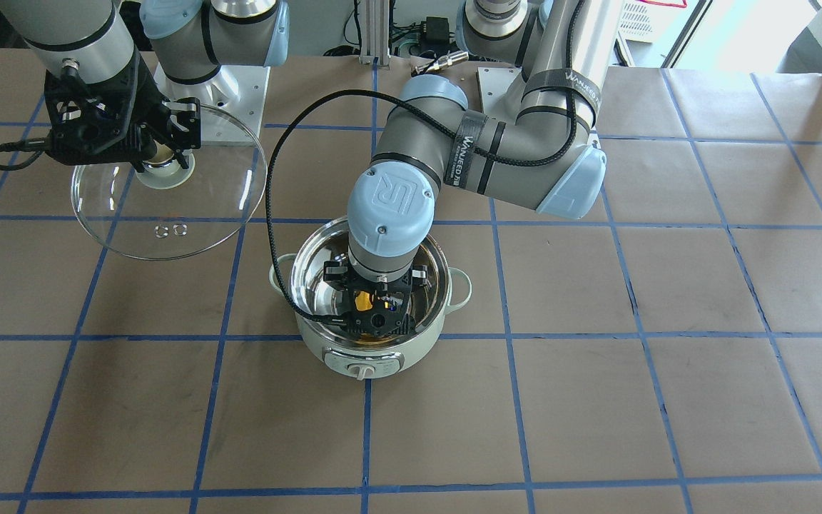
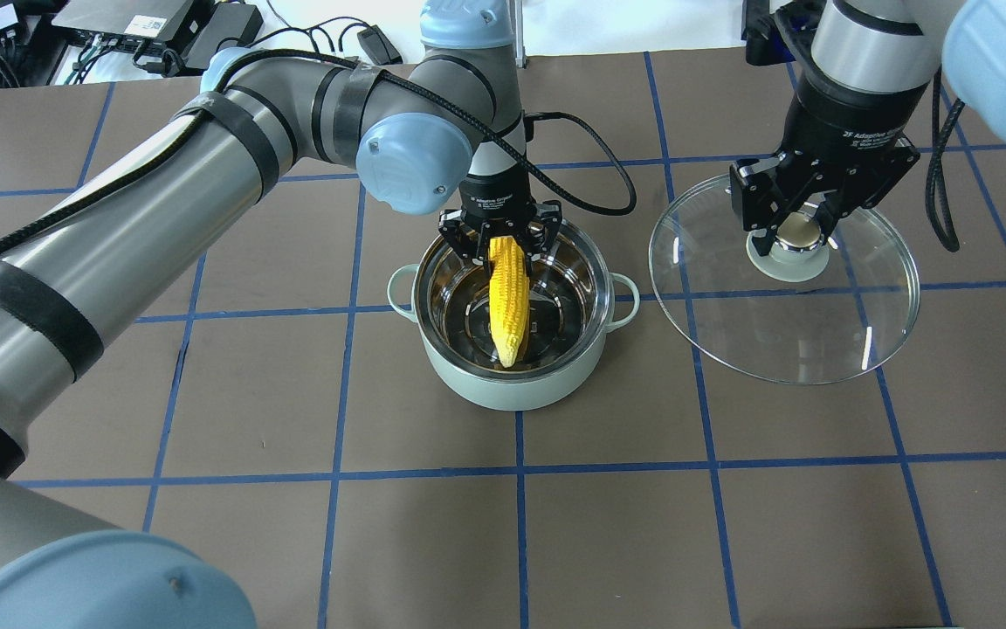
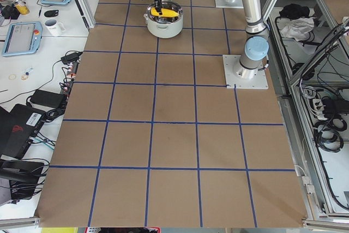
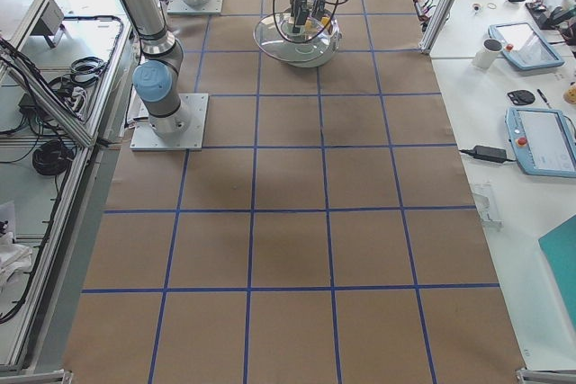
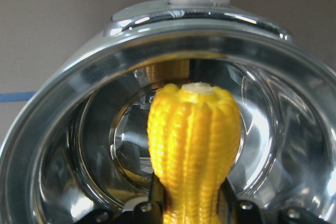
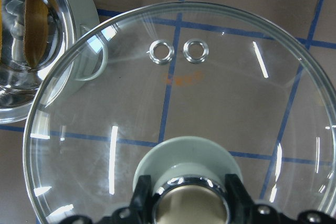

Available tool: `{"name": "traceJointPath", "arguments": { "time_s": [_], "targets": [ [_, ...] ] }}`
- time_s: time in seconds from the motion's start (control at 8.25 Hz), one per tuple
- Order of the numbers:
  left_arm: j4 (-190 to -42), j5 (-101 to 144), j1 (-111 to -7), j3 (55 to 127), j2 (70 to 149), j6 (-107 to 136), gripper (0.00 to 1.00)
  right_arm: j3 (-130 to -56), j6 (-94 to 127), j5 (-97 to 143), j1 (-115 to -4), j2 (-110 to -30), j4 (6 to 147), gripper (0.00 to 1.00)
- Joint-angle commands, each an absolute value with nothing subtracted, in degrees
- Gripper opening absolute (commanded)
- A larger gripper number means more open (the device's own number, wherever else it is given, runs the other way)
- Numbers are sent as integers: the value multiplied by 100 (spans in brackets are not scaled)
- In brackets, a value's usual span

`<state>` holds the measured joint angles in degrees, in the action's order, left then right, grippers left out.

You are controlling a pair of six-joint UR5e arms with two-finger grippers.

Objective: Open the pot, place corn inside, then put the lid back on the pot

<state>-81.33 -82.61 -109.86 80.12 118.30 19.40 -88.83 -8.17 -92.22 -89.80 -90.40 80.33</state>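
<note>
The mint-green pot [image 2: 512,389] stands open at the table's middle, dial [image 1: 363,370] facing away from the robot. My left gripper [image 2: 503,238] reaches into the pot from above and is letting go of the thick end of the yellow corn [image 2: 508,297]. The corn slants down inside the steel bowl, its tapered tip low near the pot's far wall. The left wrist view shows the corn [image 5: 194,129] end-on inside the pot's rim [image 5: 52,124]. My right gripper [image 2: 795,229] is shut on the knob of the glass lid [image 2: 782,332], held above the table beside the pot. The lid [image 6: 210,93] fills the right wrist view.
The table [image 2: 643,524] is covered in brown paper with a blue tape grid. The left arm's black cable [image 1: 275,214] loops down beside the pot. The arm bases [image 1: 211,86] stand at the robot's edge. Operator desks with tablets [image 4: 540,137] stand along the table's side opposite the robot.
</note>
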Motion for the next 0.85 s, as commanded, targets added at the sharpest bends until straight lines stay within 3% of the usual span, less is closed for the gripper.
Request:
{"name": "traceJointPath", "arguments": {
  "time_s": [0.0,0.24,0.73],
  "targets": [
    [-8060,-8262,-10986,7998,11813,2224,92,-8877,-878,-9289,-8974,-9035,8007,44],
    [-7858,-8270,-10986,7963,11734,2171,100,-8886,-896,-9536,-8965,-9044,7945,44],
    [-7963,-8244,-10812,7937,11366,1804,100,-8894,-434,-9509,-9008,-9018,8164,43]
  ]
}}
